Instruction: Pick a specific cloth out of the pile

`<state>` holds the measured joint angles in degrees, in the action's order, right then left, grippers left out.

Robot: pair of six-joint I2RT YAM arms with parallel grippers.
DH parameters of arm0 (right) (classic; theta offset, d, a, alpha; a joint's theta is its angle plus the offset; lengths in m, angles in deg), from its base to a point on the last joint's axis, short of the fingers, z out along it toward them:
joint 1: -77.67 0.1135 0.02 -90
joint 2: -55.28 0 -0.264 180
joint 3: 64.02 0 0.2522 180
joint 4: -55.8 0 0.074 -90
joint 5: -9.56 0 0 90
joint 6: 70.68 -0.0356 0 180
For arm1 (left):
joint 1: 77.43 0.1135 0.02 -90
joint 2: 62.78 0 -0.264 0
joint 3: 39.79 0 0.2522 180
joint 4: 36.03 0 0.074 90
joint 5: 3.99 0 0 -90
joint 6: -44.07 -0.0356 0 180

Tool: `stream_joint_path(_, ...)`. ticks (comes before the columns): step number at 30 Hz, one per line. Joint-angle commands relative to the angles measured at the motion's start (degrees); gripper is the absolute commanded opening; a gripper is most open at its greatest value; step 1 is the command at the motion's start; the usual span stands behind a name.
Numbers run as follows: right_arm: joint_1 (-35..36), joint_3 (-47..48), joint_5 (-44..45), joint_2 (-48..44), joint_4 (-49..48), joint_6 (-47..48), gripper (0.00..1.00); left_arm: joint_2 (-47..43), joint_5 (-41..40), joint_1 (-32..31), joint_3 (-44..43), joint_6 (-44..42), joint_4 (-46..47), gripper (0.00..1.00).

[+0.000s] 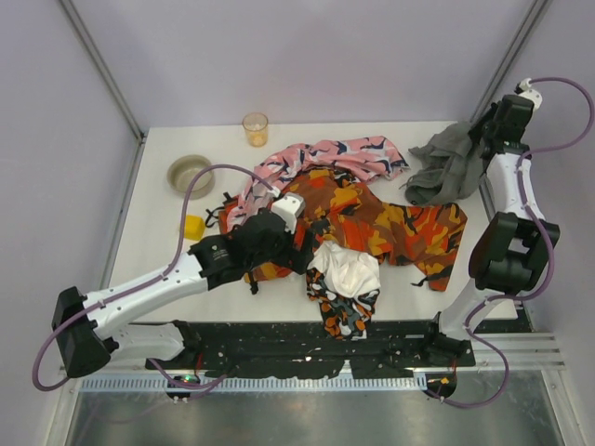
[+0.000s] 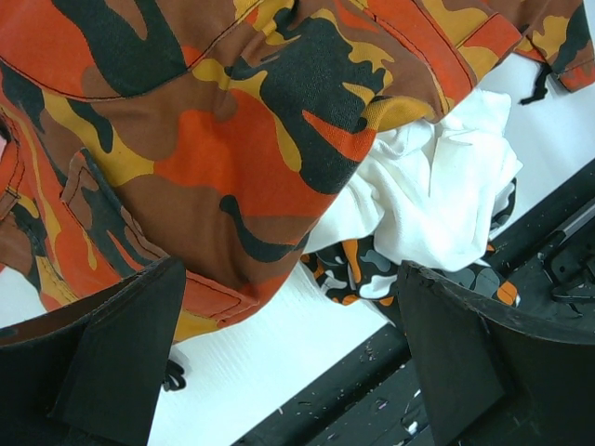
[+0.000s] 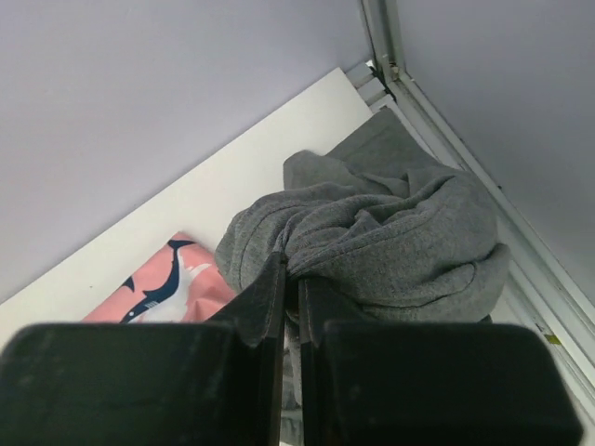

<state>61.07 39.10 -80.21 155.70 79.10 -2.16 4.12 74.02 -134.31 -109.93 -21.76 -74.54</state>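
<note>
Two arms, left one nearer. Right jaws clenched on fold of grey cloth. Cloth bunched at far right corner of worktop, just beside pile. Left jaws spread wide, empty, over camouflage garment.

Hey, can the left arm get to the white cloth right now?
Probably yes. The left gripper hangs open close by, and the white cloth lies mostly exposed, with only one edge tucked under the camouflage garment.
</note>
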Motion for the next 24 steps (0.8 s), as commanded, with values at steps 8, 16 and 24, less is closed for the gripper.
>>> stream_joint_path(8,2.4,0.5,7.5,3.2,4.8,0.4,0.18,1.8,-1.6,0.2,-4.9,1.2,-0.5,1.00)
stream_joint_path(16,2.4,3.1,8.4,-3.5,15.2,2.1,0.91,-2.8,-1.7,0.2,-2.8,3.0,-0.8,1.00)
stream_joint_path(24,2.4,-5.3,8.5,-24.5,15.7,3.6,0.95,-11.9,-4.1,0.2,4.8,6.3,0.8,1.00)
